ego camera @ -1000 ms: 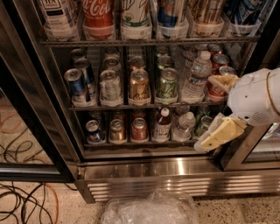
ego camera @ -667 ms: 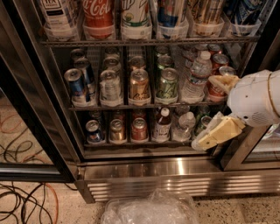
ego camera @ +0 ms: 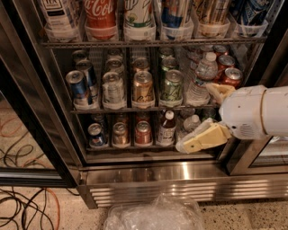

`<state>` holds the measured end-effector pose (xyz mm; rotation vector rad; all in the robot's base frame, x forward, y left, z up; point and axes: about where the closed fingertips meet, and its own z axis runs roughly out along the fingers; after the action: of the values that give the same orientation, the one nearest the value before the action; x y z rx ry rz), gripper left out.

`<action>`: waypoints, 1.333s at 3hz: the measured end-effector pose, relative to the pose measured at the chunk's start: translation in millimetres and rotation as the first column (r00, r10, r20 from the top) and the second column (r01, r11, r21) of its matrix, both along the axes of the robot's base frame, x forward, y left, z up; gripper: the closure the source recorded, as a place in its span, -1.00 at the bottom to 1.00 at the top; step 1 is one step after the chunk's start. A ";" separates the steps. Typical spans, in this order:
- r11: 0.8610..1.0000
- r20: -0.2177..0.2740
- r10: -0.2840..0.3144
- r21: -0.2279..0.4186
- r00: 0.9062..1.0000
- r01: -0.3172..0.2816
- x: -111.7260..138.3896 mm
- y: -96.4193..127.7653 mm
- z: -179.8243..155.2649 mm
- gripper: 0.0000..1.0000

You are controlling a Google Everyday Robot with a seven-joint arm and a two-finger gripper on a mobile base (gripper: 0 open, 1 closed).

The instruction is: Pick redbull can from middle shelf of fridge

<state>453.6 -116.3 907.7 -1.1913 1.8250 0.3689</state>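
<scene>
Gripper (ego camera: 196, 117) held open at the right of the fridge (ego camera: 180, 176).
In the camera view, its two fingers are seen spread wide, with nothing gripped; the redbull can (ego camera: 78, 88) is stood at the left end of the middle shelf (ego camera: 153, 108), well apart from it.

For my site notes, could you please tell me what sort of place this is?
Likely an office or shop drinks corner: a black-framed display fridge, wire shelves packed with cans and bottles, loose cables on speckled floor. The white two-finger tool hangs open at the fridge's lower right.
</scene>
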 end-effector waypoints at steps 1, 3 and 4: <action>0.995 0.006 -0.052 0.087 0.999 0.051 1.7 21.5 -4.0 -1.00; 0.959 0.046 -0.150 0.250 0.988 0.134 6.7 57.4 -18.1 -1.00; 0.940 0.077 -0.152 0.319 0.985 0.121 7.7 94.9 -18.0 -1.00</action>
<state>461.3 -21.4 889.7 -0.8441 1.6767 0.4898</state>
